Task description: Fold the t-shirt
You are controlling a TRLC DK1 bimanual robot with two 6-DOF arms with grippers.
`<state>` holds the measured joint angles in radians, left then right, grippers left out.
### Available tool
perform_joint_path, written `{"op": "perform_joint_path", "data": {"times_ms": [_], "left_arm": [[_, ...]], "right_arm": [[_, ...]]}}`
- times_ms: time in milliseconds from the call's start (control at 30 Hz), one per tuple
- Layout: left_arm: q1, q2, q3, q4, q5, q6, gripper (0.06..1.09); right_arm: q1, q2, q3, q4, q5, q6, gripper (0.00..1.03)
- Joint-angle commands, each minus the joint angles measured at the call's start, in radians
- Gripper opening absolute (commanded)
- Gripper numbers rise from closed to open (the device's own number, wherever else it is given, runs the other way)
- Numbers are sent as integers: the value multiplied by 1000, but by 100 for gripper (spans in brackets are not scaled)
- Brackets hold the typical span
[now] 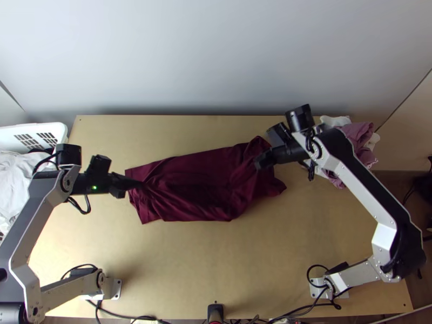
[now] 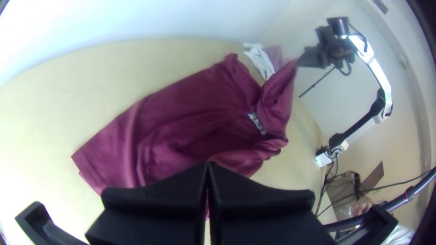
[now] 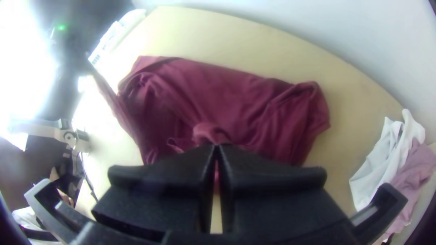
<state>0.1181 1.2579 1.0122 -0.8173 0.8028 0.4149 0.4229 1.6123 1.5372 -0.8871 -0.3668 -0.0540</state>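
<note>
The dark red t-shirt (image 1: 189, 183) lies lengthwise across the table, wrinkled, with both ends partly lifted. My left gripper (image 1: 126, 187) is shut on cloth at its left end, pulling up a narrow ridge. At the right end my right gripper (image 1: 259, 163) is shut on a raised part; the left wrist view shows the t-shirt (image 2: 190, 113) rising in a peak to it, near a whitish label (image 2: 257, 123). In the left wrist view the left gripper (image 2: 208, 166) has its fingertips together, as does the right gripper (image 3: 216, 148) over the t-shirt (image 3: 227, 95) in the right wrist view.
A white basket (image 1: 59, 128) holding white cloth (image 1: 16, 175) stands at the table's left edge. Pink cloth (image 1: 360, 141) and white cloth (image 3: 379, 163) lie at the back right, close to the right arm. Bare wood (image 1: 216, 259) shows in front of the t-shirt.
</note>
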Motion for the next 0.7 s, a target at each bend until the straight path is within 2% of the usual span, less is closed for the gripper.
{"op": "perform_joint_path", "data": {"times_ms": [0, 433, 667], "left_arm": [[84, 71, 6, 72, 65, -54, 10], [212, 268, 104, 112, 64, -133, 10], [273, 390, 151, 139, 64, -131, 10]], "right_arm": [[-75, 75, 81, 25, -3, 8, 3], [-151, 204, 116, 116, -1, 16, 3], [-185, 270, 120, 171, -1, 8, 3]]}}
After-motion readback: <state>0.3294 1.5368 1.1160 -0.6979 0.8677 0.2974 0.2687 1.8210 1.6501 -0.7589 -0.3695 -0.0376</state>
